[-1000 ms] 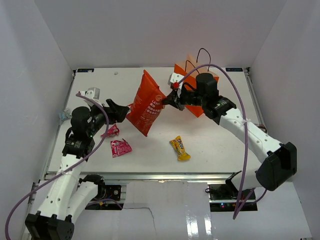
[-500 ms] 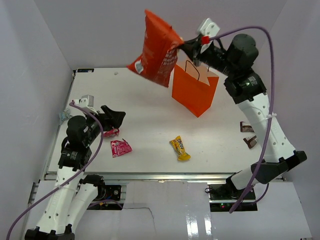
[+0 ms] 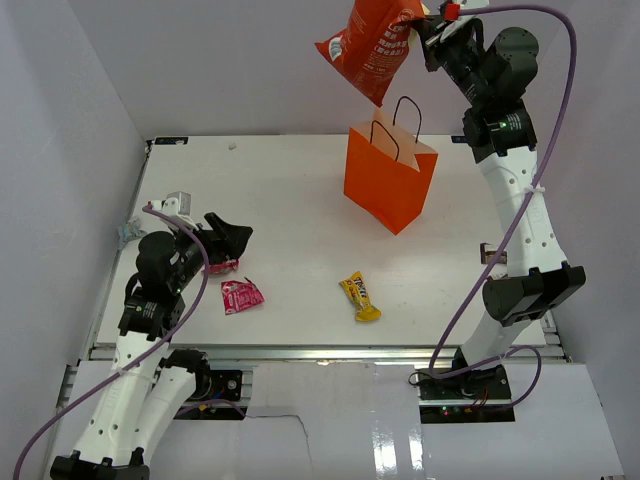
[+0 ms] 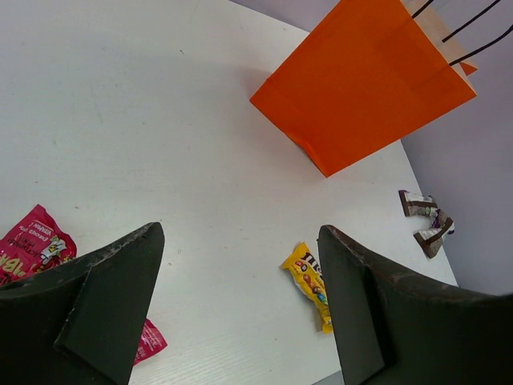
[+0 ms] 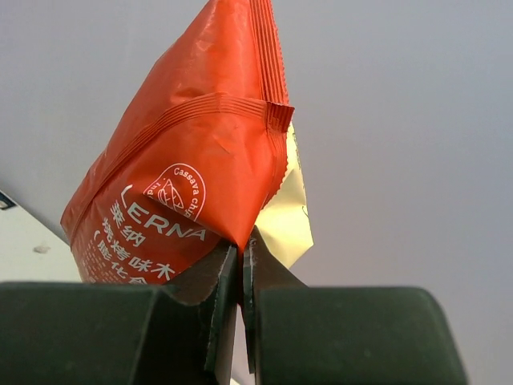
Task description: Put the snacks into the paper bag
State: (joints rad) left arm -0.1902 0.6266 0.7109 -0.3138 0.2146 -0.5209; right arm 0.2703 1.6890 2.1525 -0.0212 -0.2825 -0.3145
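Note:
My right gripper (image 3: 425, 25) is shut on a corner of the red-orange chip bag (image 3: 367, 45) and holds it high in the air, above and a little left of the upright orange paper bag (image 3: 388, 182). In the right wrist view the chip bag (image 5: 184, 192) is pinched between the fingertips (image 5: 243, 261). My left gripper (image 3: 232, 240) is open and empty at the table's left. Two pink packets lie near it, one (image 3: 240, 295) in front, one (image 3: 222, 266) partly under the fingers. The yellow candy wrapper (image 3: 360, 296) lies in the middle front, also in the left wrist view (image 4: 311, 285).
Two small brown wrapped candies (image 3: 493, 270) lie at the right side of the table, also in the left wrist view (image 4: 425, 216). White walls enclose the table on three sides. The paper bag's black cord handles (image 3: 400, 115) stand up from its mouth.
My right arm has lifted the chip bag higher and to the right, from left of the paper bag to above it. The left arm has hardly moved.

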